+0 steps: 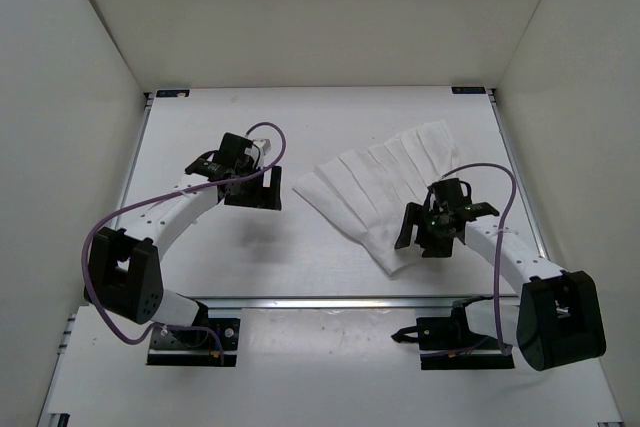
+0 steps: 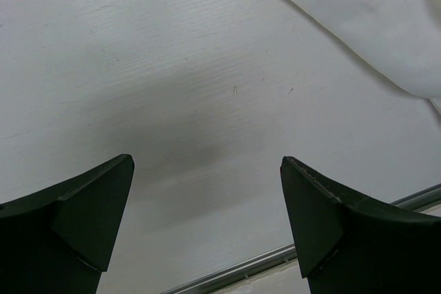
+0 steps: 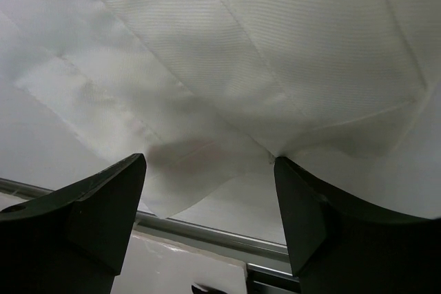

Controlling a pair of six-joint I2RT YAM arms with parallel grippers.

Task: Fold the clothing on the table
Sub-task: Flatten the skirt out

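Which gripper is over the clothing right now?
The right gripper: its fingers are over the clothing's near edge. The left gripper hangs over bare table beside it.

I count one piece of clothing (image 1: 385,192), one table (image 1: 330,267), two arms, the left arm (image 1: 170,212) and right arm (image 1: 510,252), and two grippers, the left gripper (image 1: 252,190) and right gripper (image 1: 422,237).

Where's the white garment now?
Top view: the white pleated fabric garment lies right of centre on the matte white table, near edge under the right gripper, left gripper beside its left corner.
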